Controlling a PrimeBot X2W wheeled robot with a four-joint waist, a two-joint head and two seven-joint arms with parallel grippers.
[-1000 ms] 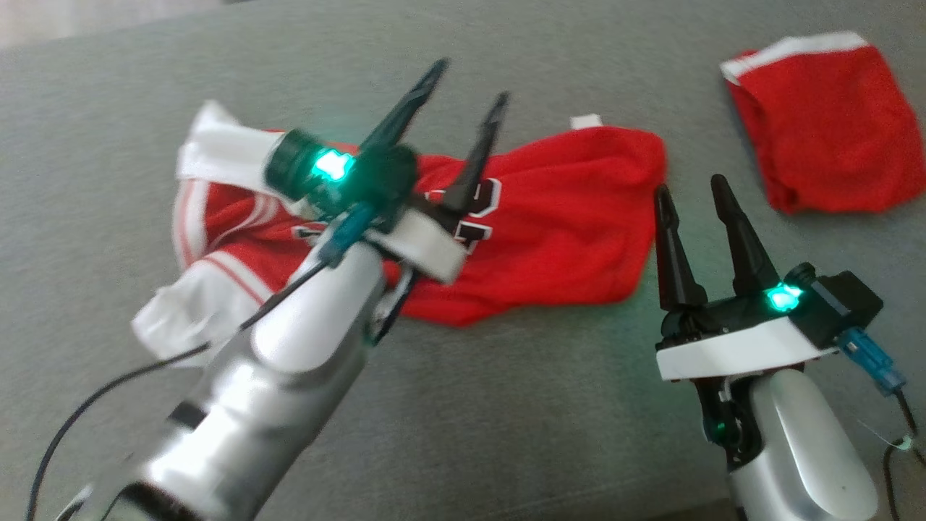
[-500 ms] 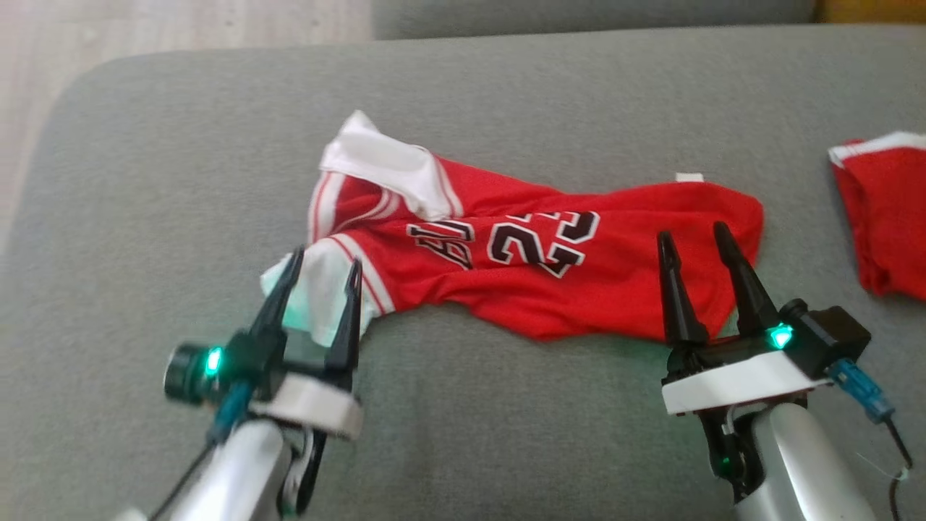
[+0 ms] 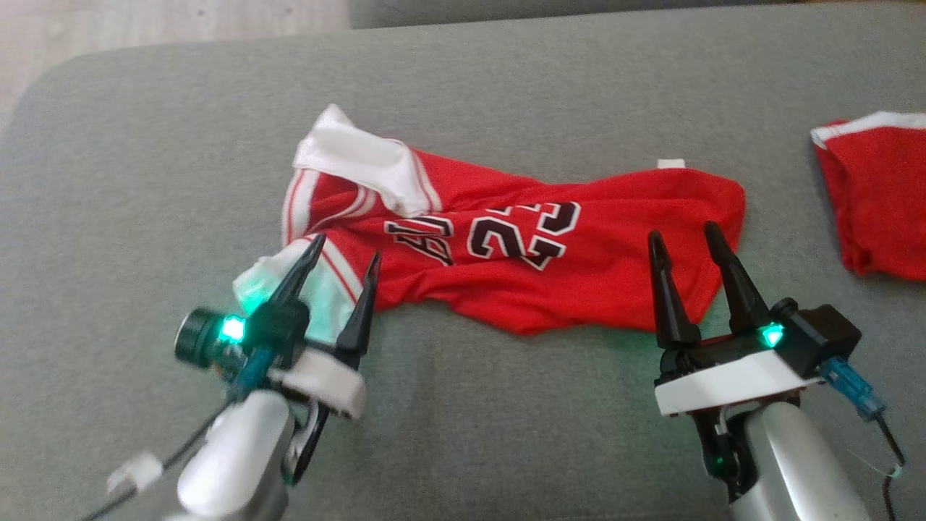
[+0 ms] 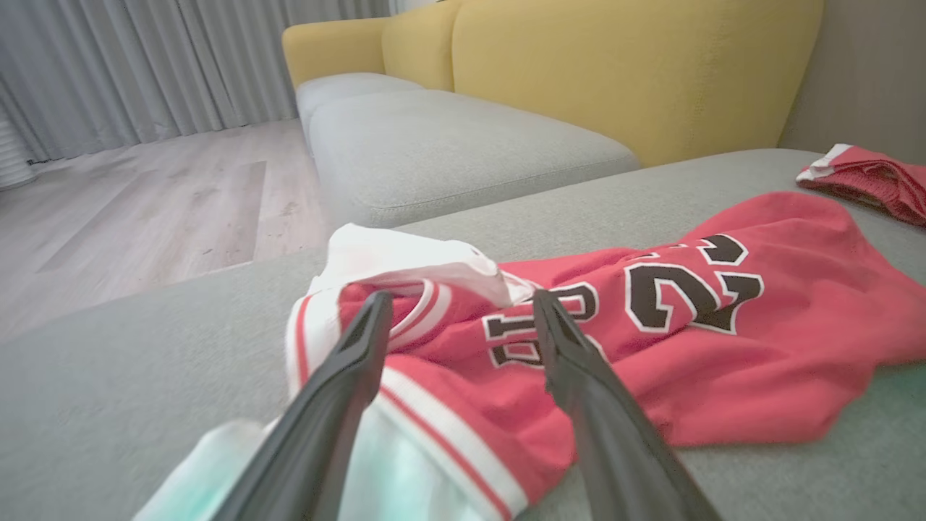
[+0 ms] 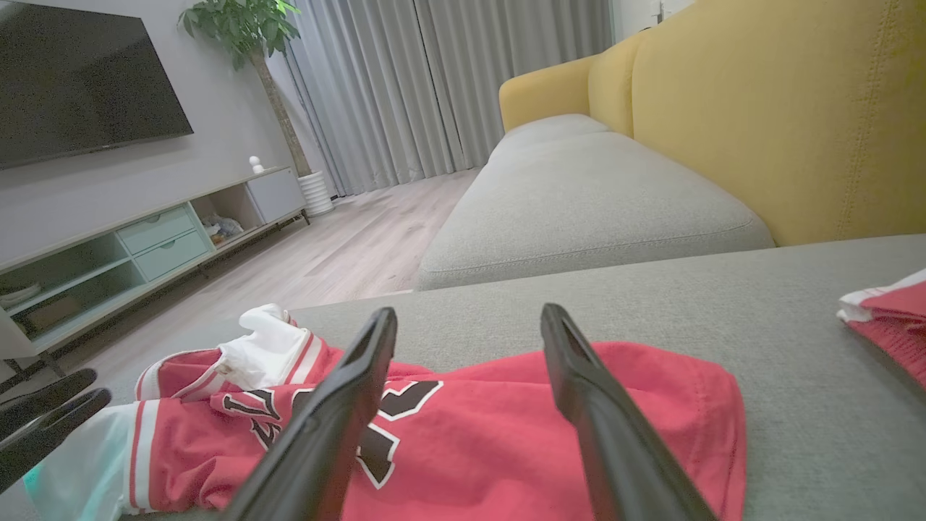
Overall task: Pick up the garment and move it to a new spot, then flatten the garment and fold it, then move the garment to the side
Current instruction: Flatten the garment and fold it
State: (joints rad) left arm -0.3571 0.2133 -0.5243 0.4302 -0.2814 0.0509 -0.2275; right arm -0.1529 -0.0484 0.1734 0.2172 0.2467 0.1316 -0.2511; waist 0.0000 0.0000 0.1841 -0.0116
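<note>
The garment (image 3: 579,268) is a red jersey with white trim and black number 23, lying crumpled lengthwise on the grey cushion (image 3: 145,159). My left gripper (image 3: 346,251) stands open over its white sleeve end at the left, nothing between the fingers. In the left wrist view the left gripper (image 4: 461,297) frames the garment (image 4: 687,362) striped trim. My right gripper (image 3: 683,233) is open over the jersey's near right edge, holding nothing. From the right wrist view, the right gripper (image 5: 469,311) points across the garment (image 5: 506,434).
A second red piece of clothing (image 3: 875,210) with a white band lies at the cushion's right end. The wooden floor (image 3: 108,22) begins past the cushion's rounded far-left edge. A yellow sofa back (image 4: 615,65) rises behind. The left arm's fingers (image 5: 43,412) show in the right wrist view.
The head camera has shifted. My left arm has drawn back from above the jersey's middle to its white left end. The right gripper has kept its place; both stay open.
</note>
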